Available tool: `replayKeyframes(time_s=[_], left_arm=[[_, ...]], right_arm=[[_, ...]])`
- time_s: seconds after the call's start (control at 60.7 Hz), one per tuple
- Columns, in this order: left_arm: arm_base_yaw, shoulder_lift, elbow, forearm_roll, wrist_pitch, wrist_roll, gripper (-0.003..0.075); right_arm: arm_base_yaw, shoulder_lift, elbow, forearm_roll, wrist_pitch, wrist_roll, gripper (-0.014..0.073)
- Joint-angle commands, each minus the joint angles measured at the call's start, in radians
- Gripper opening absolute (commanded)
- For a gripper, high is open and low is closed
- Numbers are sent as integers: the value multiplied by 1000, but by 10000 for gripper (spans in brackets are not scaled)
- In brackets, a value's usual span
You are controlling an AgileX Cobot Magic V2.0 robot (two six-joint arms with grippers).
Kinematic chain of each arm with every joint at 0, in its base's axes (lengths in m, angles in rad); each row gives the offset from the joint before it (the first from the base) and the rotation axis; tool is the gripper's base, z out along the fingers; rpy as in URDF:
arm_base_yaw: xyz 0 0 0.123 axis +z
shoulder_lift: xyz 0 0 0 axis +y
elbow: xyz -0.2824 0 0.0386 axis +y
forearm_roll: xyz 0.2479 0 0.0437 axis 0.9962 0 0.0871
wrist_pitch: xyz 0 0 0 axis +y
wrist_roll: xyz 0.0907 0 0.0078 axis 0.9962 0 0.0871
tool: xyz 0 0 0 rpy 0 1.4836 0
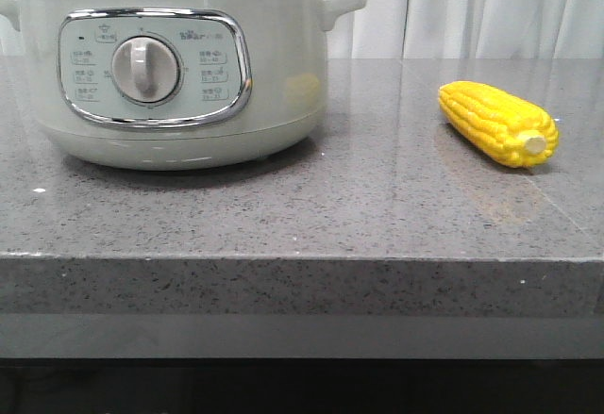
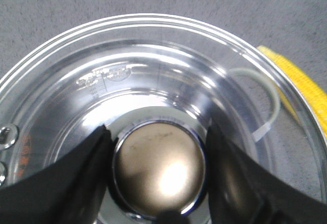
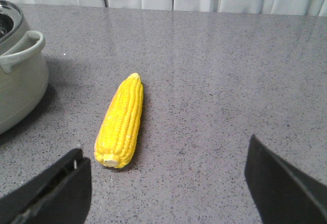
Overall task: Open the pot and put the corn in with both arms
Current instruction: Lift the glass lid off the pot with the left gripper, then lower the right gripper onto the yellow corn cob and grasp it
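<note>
The grey speckled surface [image 1: 377,207] carries the pot [image 1: 170,65] on the left and the corn [image 1: 497,123] well apart to its right, lying flat with its stub end toward the camera. The left gripper [image 2: 159,175] is clamped on the chrome knob [image 2: 158,170] of the glass lid [image 2: 153,55]. The right gripper [image 3: 166,183] hangs over the surface near the corn, fingers wide apart.

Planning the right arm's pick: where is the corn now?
In the front view the corn lies flat on the grey counter, right of the pot and clear of it, stub end toward the camera.
</note>
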Motion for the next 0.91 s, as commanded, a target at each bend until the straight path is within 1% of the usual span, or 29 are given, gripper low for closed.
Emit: replayKeyframes(time_s=[0.0, 0.099, 0.165, 0.33, 0.445, 0.511, 0.643, 0.758, 0.89], left_arm=[[-7, -89, -37, -27, -81, -2, 210], [-7, -139, -5, -27, -73, 2, 210], [-7, -187, 49, -27, -83, 5, 210], [-7, -335, 237, -27, -98, 5, 210], [-7, -475, 402, -29, -129, 5, 210], [-7, -578, 510, -29, -130, 5, 210], [-7, -732, 667, -45, -127, 5, 210], [-7, -862, 777, -57, -104, 5, 210], [-7, -990, 875, -57, -74, -36, 210]], right_arm=[[-6, 11, -36, -5, -73, -9, 624], [-6, 11, -36, -5, -72, -9, 624], [-6, 11, -36, -5, -72, -9, 624], [-6, 12, -36, -5, -72, -9, 624], [-6, 21, -36, -5, -72, -9, 624], [-6, 36, -36, -5, -72, -9, 624], [-6, 78, -36, -5, -74, -9, 624], [-6, 128, -36, -5, -82, -9, 624], [-4, 219, -47, -5, -93, -9, 624]])
